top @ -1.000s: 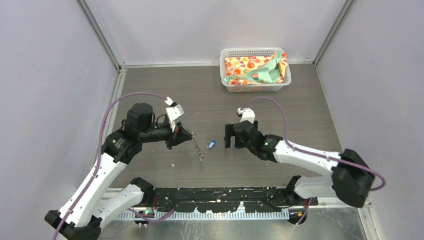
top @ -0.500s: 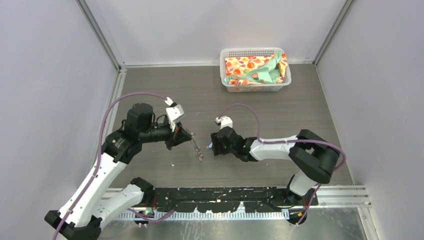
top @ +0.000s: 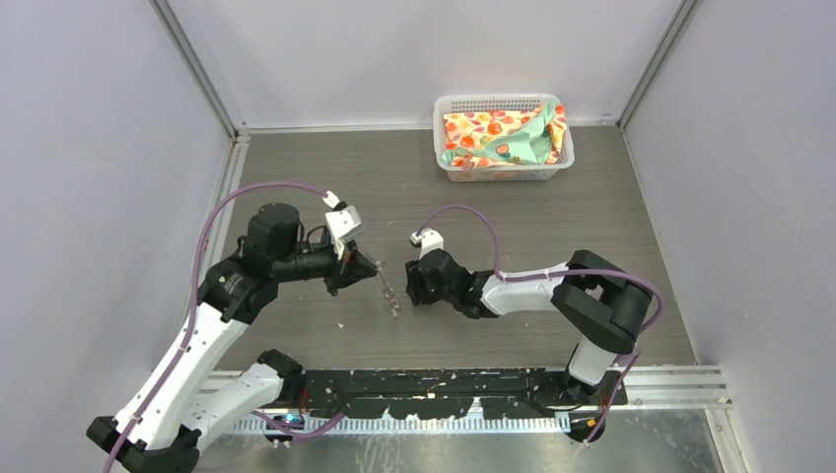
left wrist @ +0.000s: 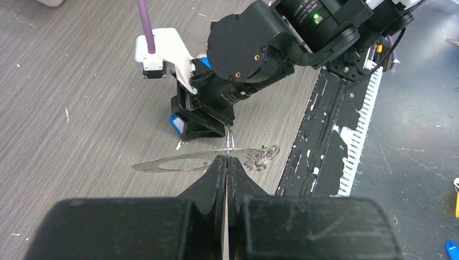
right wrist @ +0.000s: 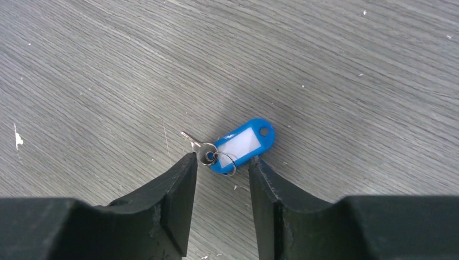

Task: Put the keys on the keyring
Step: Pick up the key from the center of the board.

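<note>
Top external looks steeply down from behind the bases over the whole table (top: 296, 177); left wrist looks close along its fingers (left wrist: 208, 184) at the right gripper (left wrist: 195, 127); right wrist looks close down between its fingers (right wrist: 173, 189); both catch the key (right wrist: 238, 145) there.

**Matt wood-grain, glossy blue plastic, bright thin metal**

The table (right wrist: 352, 65) under the key (right wrist: 243, 143) is matt grey wood-grain laminate, finely streaked and flecked with white specks. The key's head is smooth, glossy blue plastic with a white paper-like insert, and its short blade and small wire ring are shiny silver metal. Either side of the key, the right gripper (right wrist: 223, 162) has matt black plastic fingers (right wrist: 173, 195), faintly ridged. Left of the key, the keyring (left wrist: 184, 161) is thin, bright, reflective metal in the matt black plastic left gripper (left wrist: 225, 162). Far beyond the key, a white plastic basket (top: 498, 101) holds printed cloth (top: 493, 133).
</note>
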`<state>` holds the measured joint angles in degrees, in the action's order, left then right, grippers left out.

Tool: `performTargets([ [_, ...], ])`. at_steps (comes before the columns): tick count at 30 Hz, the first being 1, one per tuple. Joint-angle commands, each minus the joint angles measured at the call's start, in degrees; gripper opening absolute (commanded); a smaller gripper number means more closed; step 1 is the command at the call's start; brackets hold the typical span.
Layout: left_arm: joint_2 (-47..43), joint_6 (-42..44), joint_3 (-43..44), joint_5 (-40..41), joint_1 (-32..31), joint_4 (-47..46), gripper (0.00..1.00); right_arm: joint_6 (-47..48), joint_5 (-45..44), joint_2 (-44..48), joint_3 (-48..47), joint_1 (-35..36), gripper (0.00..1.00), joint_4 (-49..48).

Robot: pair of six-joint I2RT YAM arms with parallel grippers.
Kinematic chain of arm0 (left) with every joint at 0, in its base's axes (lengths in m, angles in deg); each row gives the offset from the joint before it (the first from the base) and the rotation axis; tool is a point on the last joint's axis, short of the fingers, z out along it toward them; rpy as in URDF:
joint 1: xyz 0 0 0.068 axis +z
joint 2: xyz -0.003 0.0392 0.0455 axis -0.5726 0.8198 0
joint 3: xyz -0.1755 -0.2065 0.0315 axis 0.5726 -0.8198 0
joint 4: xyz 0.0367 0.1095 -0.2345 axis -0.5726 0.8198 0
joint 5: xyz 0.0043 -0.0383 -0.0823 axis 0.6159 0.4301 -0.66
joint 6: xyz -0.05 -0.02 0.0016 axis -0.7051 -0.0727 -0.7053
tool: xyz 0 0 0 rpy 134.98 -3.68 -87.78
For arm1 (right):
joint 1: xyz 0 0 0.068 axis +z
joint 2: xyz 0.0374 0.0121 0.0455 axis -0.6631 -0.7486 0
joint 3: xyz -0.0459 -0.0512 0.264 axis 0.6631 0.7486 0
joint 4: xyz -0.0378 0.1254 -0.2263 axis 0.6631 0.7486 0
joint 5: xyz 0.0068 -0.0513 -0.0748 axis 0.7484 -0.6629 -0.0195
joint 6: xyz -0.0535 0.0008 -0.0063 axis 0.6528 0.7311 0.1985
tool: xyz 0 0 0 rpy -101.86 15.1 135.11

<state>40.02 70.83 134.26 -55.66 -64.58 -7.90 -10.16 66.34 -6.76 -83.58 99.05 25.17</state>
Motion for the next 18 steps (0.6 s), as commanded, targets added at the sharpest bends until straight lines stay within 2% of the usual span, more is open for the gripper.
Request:
performTargets([
  [1, -0.99, -0.85, 2.55, 0.25, 0.21, -0.63, 0.0, -0.44, 0.61, -1.52, -1.79, 0.09, 0.44, -2.39],
  [7, -0.83, -0.48, 2.92, 0.42, 0.21, -0.53, 0.0, -0.7, 0.54, -2.55, -1.75, 0.24, 0.39, -2.65],
  [13, -0.49, -0.37, 2.9, 0.44, 0.21, -0.74, 0.0, -0.74, 0.44, -2.74, -1.84, 0.32, 0.14, -1.77],
  [17, -0.25, -0.47, 2.85, 0.25, 0.2, -1.14, 0.0, -0.79, 0.15, -1.95, -1.15, 0.3, 0.11, -1.25],
  [18, -0.21, -0.48, 2.85, 0.23, 0.2, -1.22, 0.0, -0.79, -0.06, -1.7, -0.93, 0.31, 0.07, -1.18],
])
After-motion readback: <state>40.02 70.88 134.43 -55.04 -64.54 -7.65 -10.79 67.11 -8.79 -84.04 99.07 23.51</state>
